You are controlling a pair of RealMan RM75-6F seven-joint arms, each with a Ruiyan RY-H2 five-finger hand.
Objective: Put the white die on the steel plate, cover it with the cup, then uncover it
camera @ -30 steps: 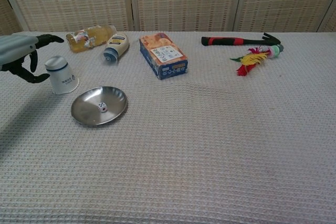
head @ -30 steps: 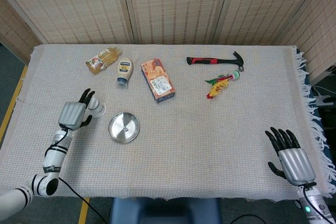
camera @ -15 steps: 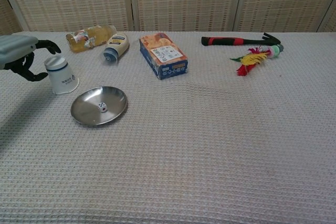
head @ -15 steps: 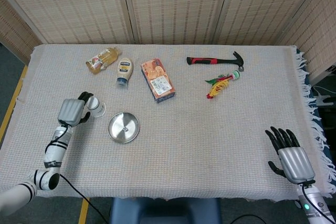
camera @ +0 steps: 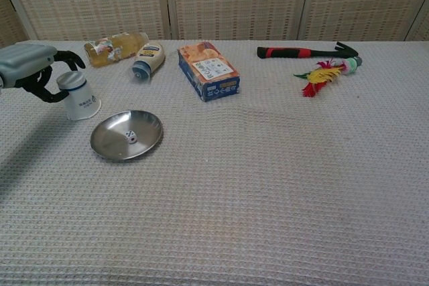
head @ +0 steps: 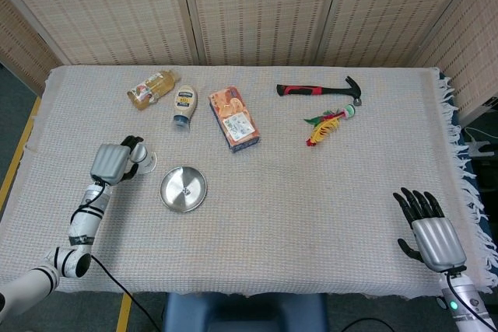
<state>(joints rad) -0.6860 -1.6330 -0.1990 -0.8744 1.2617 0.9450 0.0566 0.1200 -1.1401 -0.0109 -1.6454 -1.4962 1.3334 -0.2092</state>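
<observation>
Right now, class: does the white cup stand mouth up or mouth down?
Mouth down. The cup rests on its wide rim, narrow closed base on top, beside the steel plate.

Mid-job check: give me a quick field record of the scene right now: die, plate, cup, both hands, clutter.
die: white die lies in the steel plate
cup: cup upside down on the cloth, beside the plate, not over the die
left hand: left hand at the cup's top, fingers curled around it; firm grip cannot be confirmed
right hand: right hand flat near the table's near right corner, holding nothing
clutter: hammer, snack box, two bottles lying at the back
step done: die placed; cover pending
</observation>
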